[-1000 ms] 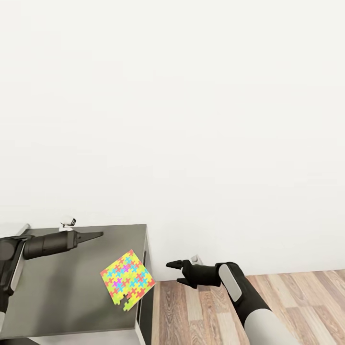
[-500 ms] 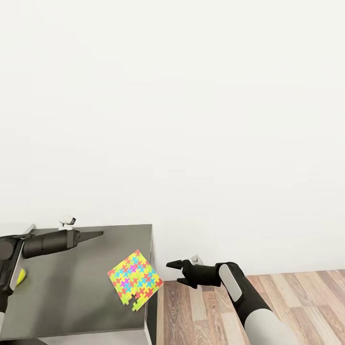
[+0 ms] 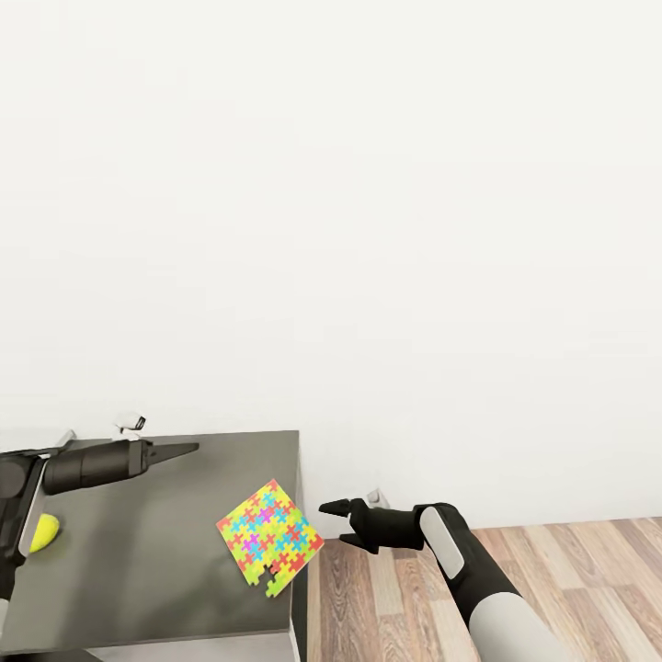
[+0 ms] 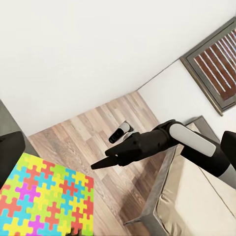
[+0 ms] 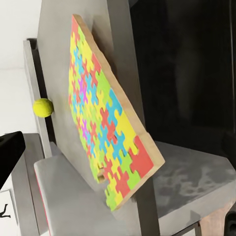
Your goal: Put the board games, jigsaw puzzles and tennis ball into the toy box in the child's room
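1. The jigsaw puzzle (image 3: 269, 536) lies flat at the table (image 3: 165, 570) corner, overhanging its edge.
2. The right gripper (image 3: 336, 520), jaws parted and empty, hangs just beside that corner, nearer.
3. The left gripper (image 3: 179, 450), jaws parted, hovers above the table.
4. The tennis ball (image 3: 43, 533) rests well left of the puzzle.

Colours on and around the dark grey table

The table (image 3: 165, 570) top is plain dark grey, unpatterned, with a paler grey-white edge along its side. On it, toward 4 o'clock, the jigsaw puzzle (image 3: 269, 536) shows interlocking pieces in yellow, lime green, cyan, orange-red and magenta; the right wrist view shows its side edge (image 5: 123, 103) tan like wood. At the table's 9 o'clock the tennis ball (image 3: 43, 533) is plain yellow-green. The wall (image 3: 368, 230) is flat white. The floor (image 3: 552, 561) is wood planks striped in brown, tan and grey. Both arms are black with light grey panels, the left gripper (image 3: 175, 451) and right gripper (image 3: 333, 522) black. The bed (image 4: 196, 206) is cream-beige with a grey edge.
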You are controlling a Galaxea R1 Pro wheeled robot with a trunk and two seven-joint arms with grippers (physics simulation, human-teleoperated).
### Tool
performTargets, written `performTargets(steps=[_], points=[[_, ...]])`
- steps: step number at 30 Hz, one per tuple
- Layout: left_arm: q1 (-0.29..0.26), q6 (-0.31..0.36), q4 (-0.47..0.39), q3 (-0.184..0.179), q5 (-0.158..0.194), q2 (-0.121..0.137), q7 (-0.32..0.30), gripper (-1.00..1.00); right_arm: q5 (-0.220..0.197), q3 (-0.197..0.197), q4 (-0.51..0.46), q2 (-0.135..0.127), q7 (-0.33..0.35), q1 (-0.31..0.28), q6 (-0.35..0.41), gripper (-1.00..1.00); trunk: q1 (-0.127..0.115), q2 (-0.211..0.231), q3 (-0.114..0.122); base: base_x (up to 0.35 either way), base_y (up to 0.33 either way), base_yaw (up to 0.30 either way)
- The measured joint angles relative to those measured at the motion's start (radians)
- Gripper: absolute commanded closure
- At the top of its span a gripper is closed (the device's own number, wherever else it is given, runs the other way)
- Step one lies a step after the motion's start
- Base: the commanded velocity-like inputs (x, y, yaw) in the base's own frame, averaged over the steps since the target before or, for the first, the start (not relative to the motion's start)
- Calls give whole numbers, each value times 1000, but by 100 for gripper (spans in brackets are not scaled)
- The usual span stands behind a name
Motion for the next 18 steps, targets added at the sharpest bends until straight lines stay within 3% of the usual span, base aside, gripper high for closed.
performTargets(steps=[18], points=[[30, 0, -92, -2, 1, -1, 0, -100, 0, 0, 0, -3, 0, 0, 0, -100, 0, 0, 0, 0, 27, 0]])
